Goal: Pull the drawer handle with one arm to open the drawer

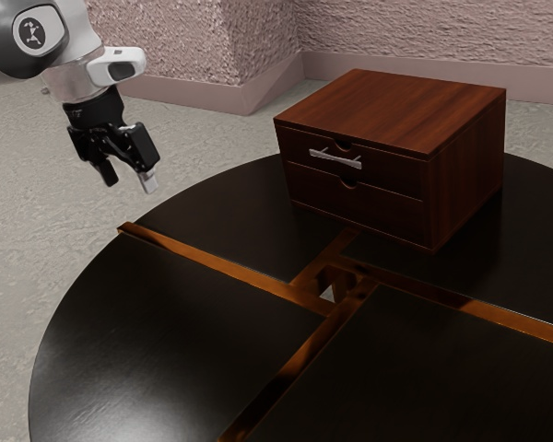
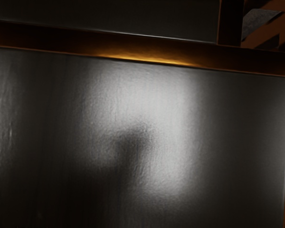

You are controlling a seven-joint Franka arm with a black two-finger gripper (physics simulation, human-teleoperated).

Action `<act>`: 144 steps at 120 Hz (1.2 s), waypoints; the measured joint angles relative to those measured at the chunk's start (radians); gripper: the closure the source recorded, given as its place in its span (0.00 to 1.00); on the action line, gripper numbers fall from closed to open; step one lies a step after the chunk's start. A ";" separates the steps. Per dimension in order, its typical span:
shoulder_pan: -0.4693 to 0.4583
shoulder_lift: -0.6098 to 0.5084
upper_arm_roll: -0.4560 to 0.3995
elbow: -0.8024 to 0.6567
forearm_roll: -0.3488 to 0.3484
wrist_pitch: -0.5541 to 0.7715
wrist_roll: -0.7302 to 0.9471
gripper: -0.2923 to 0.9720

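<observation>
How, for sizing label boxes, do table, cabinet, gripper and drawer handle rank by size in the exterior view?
Largest to smallest:
round table
wooden drawer cabinet
black gripper
metal drawer handle, clearly smallest

No words or numbers can be read. On the arm (image 1: 71,81), a round grey joint cap (image 1: 48,20) bears a small dark emblem (image 1: 32,32), possibly a maker's logo, its form too small to tell.

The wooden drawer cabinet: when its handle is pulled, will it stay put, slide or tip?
The cabinet looks squat and wide, so tipping seems unlikely. Nothing visibly fixes it to the glossy table, so it may slide toward the pull. The slim metal handle looks rigid.
</observation>
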 joint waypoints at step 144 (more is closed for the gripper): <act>0.003 0.002 -0.002 0.068 -0.163 0.136 1.345 0.23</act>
